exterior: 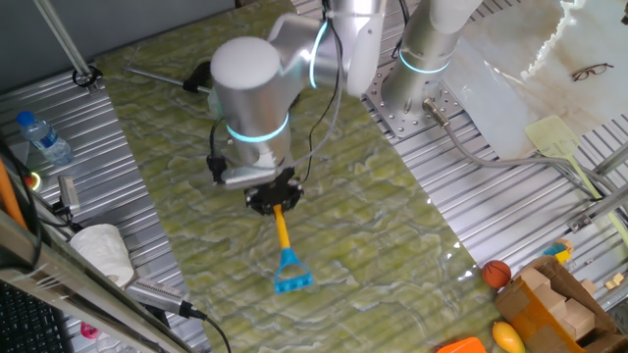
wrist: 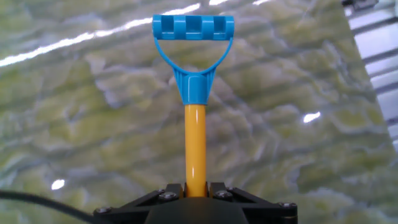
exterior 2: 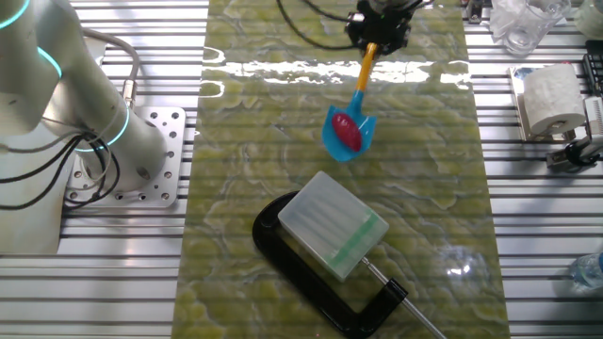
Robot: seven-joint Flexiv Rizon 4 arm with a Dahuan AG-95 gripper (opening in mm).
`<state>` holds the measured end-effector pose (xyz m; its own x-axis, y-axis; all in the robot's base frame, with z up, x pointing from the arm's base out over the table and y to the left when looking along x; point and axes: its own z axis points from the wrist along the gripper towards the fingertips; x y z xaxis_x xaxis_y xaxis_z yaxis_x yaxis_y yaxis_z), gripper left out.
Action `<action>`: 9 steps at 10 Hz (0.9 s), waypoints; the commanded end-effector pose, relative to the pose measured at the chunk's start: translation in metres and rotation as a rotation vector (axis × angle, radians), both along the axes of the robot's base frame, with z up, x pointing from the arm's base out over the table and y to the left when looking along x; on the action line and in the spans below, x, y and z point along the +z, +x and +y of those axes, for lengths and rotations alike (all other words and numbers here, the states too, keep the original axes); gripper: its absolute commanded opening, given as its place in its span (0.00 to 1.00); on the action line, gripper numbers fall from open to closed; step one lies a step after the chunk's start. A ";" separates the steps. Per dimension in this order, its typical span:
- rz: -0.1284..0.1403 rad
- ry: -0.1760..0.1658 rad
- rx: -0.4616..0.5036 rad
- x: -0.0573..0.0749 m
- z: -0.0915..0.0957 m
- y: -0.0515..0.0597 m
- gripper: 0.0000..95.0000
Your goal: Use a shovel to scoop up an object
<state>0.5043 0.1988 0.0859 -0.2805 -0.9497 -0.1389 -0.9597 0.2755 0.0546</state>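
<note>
We see the gripper (wrist: 196,190) pinching the yellow shaft of the shovel (exterior 2: 356,104), whose D-shaped end points toward twelve o'clock in the hand view. In the other fixed view the dark red object (exterior 2: 347,131) rests on the blue blade, with a translucent plastic box toward six o'clock of it on the green mat (exterior 2: 245,188).

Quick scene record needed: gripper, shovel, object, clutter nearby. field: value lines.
gripper: shut on the shovel's yellow shaft
shovel: held; blue blade shows in the other fixed view, D-shaped end toward the hand camera
object: dark red oval, lying on the blade
plastic box: pale translucent, beside a black C-clamp, on the mat in front of the blade, apart from it
orange ball: off the mat, beside cardboard
</note>
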 end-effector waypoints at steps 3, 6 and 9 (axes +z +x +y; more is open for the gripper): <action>0.015 -0.012 -0.074 0.006 0.001 -0.003 0.00; 0.032 -0.072 -0.240 0.012 0.004 -0.005 0.00; 0.042 -0.083 -0.339 0.013 0.006 -0.004 0.00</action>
<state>0.4999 0.2046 0.0972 -0.5498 -0.8332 -0.0598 -0.8352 0.5469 0.0578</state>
